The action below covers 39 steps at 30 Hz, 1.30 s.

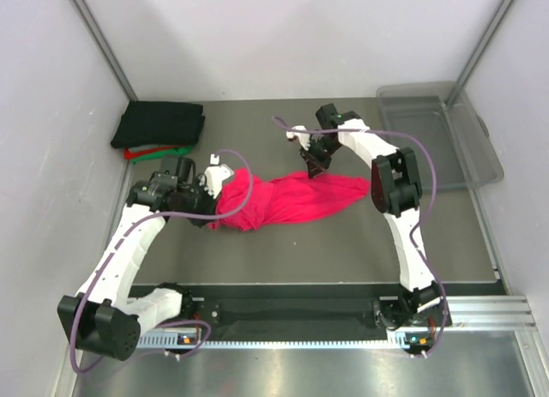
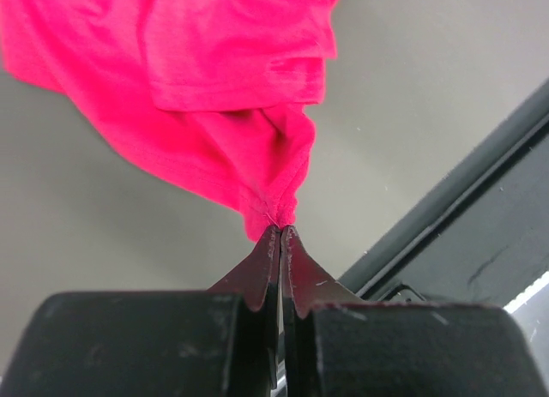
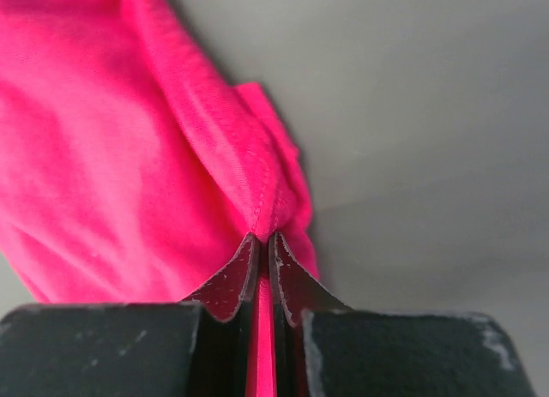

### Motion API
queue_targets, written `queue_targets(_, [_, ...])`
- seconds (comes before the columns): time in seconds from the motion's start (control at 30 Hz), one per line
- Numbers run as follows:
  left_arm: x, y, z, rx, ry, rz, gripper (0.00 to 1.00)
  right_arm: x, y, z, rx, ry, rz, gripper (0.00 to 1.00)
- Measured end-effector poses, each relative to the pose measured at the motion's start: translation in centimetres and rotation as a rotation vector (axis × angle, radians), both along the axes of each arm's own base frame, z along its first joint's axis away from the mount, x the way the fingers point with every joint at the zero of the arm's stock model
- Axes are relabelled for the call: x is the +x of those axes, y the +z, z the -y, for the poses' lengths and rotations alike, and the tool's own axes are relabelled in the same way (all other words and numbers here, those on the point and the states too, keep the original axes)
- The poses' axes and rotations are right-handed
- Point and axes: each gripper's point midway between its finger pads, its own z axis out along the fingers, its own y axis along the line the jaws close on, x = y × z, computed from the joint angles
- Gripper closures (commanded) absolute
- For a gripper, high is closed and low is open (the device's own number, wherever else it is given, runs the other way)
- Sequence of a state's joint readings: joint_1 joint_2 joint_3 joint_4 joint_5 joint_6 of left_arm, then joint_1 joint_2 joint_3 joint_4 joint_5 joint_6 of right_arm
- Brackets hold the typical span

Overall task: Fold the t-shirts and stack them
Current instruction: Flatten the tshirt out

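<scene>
A bright pinkish-red t-shirt (image 1: pixel 292 200) lies bunched across the middle of the table. My left gripper (image 1: pixel 221 181) is shut on its left end; in the left wrist view the fabric (image 2: pixel 232 114) hangs from the pinched tips (image 2: pixel 280 230). My right gripper (image 1: pixel 314 167) is shut on the shirt's upper edge; in the right wrist view a hemmed fold (image 3: pixel 154 157) is clamped between the tips (image 3: pixel 263 237). A folded stack sits at the far left: a black tee (image 1: pixel 159 123) on top, with red (image 1: pixel 141 152) and green (image 1: pixel 174 149) edges showing beneath.
A clear plastic bin (image 1: pixel 437 131) stands at the far right. Walls close in the left, back and right sides. A black rail (image 1: pixel 292 311) runs along the near edge between the arm bases.
</scene>
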State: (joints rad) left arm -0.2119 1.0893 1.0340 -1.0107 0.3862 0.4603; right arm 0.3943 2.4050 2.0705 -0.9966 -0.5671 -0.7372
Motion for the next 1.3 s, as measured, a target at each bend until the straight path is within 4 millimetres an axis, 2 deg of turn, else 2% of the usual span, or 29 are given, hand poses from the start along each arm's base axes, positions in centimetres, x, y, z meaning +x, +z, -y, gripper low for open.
queue_targets(0.1, [1.6,1.3,-0.4,0.025,0.024,0.042,1.0,1.6,1.5,0.9,-0.038,-0.031,0.085,1.0])
queue_targets(0.17, [3.9,3.5,-0.4,0.035,0.039,0.104,1.0,3.0,4.2,1.4,-0.054,-0.049,0.186,1.0])
queue_targets(0.27, [8.2,8.4,-0.2,0.035,0.076,0.245,1.0,5.0,11.8,2.5,-0.055,-0.074,0.424,1.0])
queue_targets(0.33, [10.7,12.4,-0.1,0.021,0.106,0.353,1.0,5.2,18.9,3.3,-0.022,-0.086,0.609,1.0])
queue_targets(0.4, [12.4,16.0,0.0,-0.003,0.136,0.453,1.0,3.3,26.8,4.2,0.039,-0.08,0.794,0.99])
queue_targets(0.43, [12.8,17.2,0.0,-0.011,0.146,0.487,1.0,2.0,29.5,4.7,0.062,-0.074,0.858,0.98])
queue_targets(0.47, [12.9,18.0,-0.1,-0.02,0.155,0.514,1.0,-0.3,32.4,5.4,0.088,-0.058,0.933,0.98])
queue_targets(0.53, [12.7,18.6,-0.2,-0.031,0.17,0.535,1.0,-5.3,34.9,6.4,0.117,0.0,1.026,0.97])
queue_targets(0.6, [12.4,18.1,-0.2,-0.035,0.177,0.526,1.0,-10.4,33.6,6.7,0.118,0.092,1.038,0.96])
queue_targets(0.63, [12.2,17.6,-0.2,-0.034,0.179,0.515,1.0,-13.2,31.4,6.6,0.114,0.163,1.031,0.94])
queue_targets(0.67, [12.1,17.1,-0.2,-0.034,0.18,0.504,1.0,-15.1,29.0,6.5,0.099,0.216,0.996,0.85])
queue_targets(0.7, [12.0,16.5,-0.2,-0.032,0.183,0.487,1.0,-16.9,25.5,6.6,0.069,0.274,0.931,0.79])
queue_targets(0.73, [12.0,16.0,-0.2,-0.03,0.185,0.474,1.0,-18.4,21.6,7.0,0.026,0.331,0.851,0.75])
queue_targets(0.8, [11.9,15.4,-0.2,-0.028,0.187,0.457,1.0,-21.3,13.8,9.0,-0.092,0.414,0.645,0.73])
queue_targets(0.87, [11.9,15.4,-0.2,-0.03,0.189,0.455,1.0,-22.9,9.8,10.8,-0.178,0.449,0.506,0.72])
queue_targets(0.9, [11.9,15.4,-0.2,-0.031,0.189,0.456,1.0,-23.4,8.9,11.4,-0.206,0.456,0.465,0.71])
queue_targets(0.93, [11.9,15.4,-0.1,-0.035,0.189,0.454,1.0,-23.3,8.9,11.4,-0.211,0.453,0.458,0.71])
queue_targets(1.0, [11.9,15.4,0.0,-0.04,0.188,0.452,1.0,-22.0,10.3,10.6,-0.197,0.423,0.487,0.7])
queue_targets(1.17, [11.6,15.0,0.1,-0.048,0.186,0.444,1.0,-14.7,15.7,5.6,-0.078,0.264,0.652,0.7])
queue_targets(1.23, [11.1,14.4,0.0,-0.047,0.185,0.431,1.0,-12.0,16.4,3.6,-0.035,0.21,0.675,0.71])
queue_targets(1.3, [10.2,13.6,0.0,-0.053,0.176,0.412,1.0,-9.2,16.0,1.4,-0.006,0.165,0.655,0.71])
